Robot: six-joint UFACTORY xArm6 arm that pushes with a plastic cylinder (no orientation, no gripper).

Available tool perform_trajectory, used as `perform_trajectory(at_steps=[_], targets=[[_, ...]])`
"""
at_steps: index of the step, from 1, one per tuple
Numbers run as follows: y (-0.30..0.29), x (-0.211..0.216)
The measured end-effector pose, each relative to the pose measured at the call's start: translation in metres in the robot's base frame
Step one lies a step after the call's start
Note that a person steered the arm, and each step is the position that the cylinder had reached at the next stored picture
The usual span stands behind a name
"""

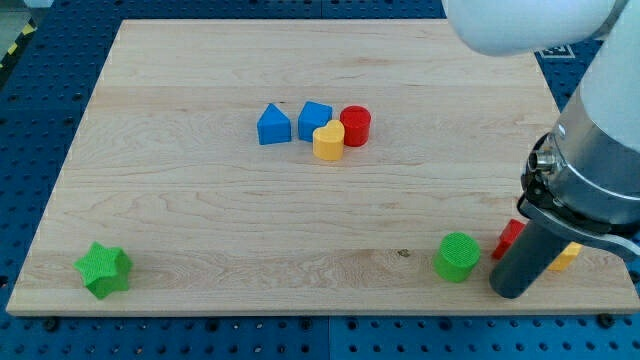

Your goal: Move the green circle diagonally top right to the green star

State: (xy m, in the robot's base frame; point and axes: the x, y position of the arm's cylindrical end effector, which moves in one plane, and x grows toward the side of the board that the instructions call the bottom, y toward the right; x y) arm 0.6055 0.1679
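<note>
The green circle [457,257] stands near the board's bottom edge at the view's right. The green star [103,269] lies at the bottom left corner of the board, far from the circle. My tip [510,290] is at the lower end of the dark rod, just right of and slightly below the green circle, with a small gap between them.
A red block [509,238] and a yellow block [565,257] lie left and right of the rod, respectively, partly hidden by it. Near the board's middle top sit two blue blocks [274,125] [314,118], a yellow heart [328,141] and a red cylinder [355,126]. The arm's body [600,150] covers the right edge.
</note>
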Motion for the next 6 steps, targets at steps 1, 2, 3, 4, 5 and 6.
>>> perform_trajectory(at_steps=[1, 2, 3, 4, 5, 6], targets=[[-0.015, -0.005], [-0.029, -0.013], [-0.039, -0.024], [-0.046, -0.032], [-0.062, -0.032], [-0.084, -0.035]])
